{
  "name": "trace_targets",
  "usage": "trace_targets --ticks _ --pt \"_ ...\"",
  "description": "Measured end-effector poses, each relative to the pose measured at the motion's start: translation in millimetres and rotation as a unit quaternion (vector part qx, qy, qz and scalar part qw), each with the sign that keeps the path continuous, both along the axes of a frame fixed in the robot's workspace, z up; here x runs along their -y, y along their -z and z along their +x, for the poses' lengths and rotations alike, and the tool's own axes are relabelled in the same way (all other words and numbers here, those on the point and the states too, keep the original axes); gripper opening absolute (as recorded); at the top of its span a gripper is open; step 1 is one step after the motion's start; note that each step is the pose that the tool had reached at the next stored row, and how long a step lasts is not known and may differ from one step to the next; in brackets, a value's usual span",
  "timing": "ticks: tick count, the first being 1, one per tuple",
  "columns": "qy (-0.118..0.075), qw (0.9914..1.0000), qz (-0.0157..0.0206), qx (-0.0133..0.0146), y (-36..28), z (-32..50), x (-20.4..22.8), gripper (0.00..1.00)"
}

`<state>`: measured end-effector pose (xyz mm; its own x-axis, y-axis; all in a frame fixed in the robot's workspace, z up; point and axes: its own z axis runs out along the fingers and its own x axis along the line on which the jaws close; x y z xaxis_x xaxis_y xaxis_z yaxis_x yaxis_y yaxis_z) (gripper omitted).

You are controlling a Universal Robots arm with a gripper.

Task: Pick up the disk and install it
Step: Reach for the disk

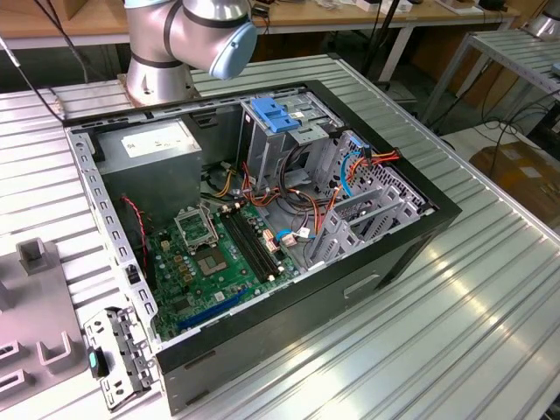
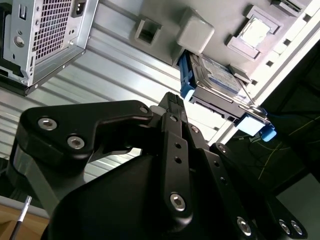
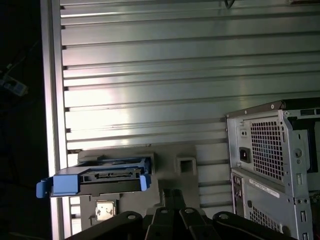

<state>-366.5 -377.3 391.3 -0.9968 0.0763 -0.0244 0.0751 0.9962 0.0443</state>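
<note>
Presently the gripper (image 3: 172, 192) hangs empty, jaws drawn together, apart from the disk (image 3: 107, 177), which sits in a grey holder (image 3: 170, 155) at the edge of the table (image 3: 175, 75). Advise opening wide, squaring to the blue rails and descending straight, clear of the computer case (image 3: 270, 150) beyond.

In the exterior view the arm (image 1: 188, 39) is cut off at the picture's upper edge. In the first wrist view the disk (image 3: 100, 177) lies edge-on, its label hidden; the gripper (image 3: 172, 200) and the computer case (image 3: 272, 165) run off the picture's edge.
</note>
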Motion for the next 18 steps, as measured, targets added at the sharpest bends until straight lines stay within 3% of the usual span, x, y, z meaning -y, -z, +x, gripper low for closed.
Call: trace_targets --ticks 7,18 --pt "0.0 1.0 0.0 0.0 0.1 -16.0 0.0 0.11" --pt "0.0 1.0 0.0 0.0 0.1 -34.2 -0.2 0.11"
